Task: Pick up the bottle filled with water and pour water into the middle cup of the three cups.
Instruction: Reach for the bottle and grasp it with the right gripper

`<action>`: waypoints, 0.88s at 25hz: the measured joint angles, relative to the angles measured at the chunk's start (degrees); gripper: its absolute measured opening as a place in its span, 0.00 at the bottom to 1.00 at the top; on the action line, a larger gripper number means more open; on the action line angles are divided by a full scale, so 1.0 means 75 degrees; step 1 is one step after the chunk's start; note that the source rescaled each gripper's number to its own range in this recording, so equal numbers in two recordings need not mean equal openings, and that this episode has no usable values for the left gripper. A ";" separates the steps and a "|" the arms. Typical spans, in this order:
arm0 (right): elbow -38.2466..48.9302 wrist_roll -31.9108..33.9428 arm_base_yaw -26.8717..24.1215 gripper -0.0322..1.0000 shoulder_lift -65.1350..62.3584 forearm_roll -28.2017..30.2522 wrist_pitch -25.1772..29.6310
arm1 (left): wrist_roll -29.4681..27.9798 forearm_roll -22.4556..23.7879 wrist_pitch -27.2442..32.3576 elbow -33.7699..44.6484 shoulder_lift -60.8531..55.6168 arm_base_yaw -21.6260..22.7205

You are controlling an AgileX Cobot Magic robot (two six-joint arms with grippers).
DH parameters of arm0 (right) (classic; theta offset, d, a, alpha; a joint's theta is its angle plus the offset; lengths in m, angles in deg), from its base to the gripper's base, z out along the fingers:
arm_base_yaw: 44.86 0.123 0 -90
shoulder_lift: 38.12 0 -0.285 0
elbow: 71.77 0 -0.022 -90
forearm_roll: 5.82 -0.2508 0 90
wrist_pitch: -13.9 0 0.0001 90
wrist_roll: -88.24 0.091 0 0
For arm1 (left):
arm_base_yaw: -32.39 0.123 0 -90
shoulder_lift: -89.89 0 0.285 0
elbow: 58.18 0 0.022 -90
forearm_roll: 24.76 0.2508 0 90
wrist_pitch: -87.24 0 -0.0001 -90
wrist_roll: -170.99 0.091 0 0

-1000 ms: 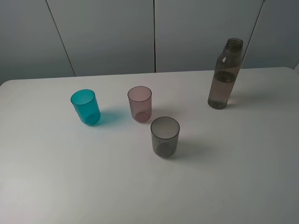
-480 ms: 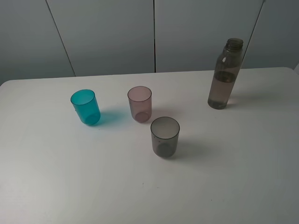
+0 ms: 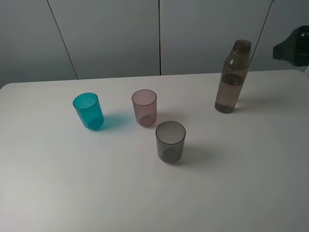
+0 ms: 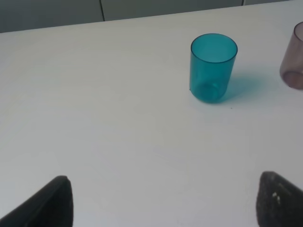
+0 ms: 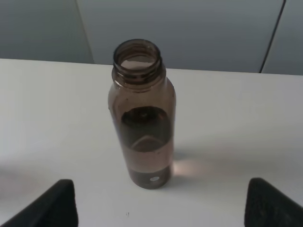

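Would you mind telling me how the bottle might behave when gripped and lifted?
The bottle is tall and slim, so a nudge probably tips it. It stands uncapped with water inside, so tilting may spill. Its smooth wall looks slippery.

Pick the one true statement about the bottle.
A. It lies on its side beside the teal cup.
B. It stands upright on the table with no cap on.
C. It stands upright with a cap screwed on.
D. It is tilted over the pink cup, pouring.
B: the smoky grey-brown bottle stands upright on the white table, well apart from the cups, and its threaded neck is open with no cap.
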 joint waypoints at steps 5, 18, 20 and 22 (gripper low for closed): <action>0.0851 0.0080 0.0078 0.32 0.0573 0.0031 -0.1681 | 0.0000 0.0000 0.0000 0.0000 0.0000 0.0000; 0.1719 0.0584 0.0523 0.98 0.1918 0.0205 -0.3929 | 0.0000 0.0000 0.0000 0.0000 0.0000 0.0000; 0.1719 0.0629 0.0673 0.99 0.2151 0.0239 -0.4317 | 0.0000 0.0000 0.0000 0.0000 0.0000 0.0000; 0.1731 0.0660 0.0738 0.99 0.2466 0.0291 -0.4799 | 0.0000 0.0000 0.0000 0.0000 0.0000 0.0000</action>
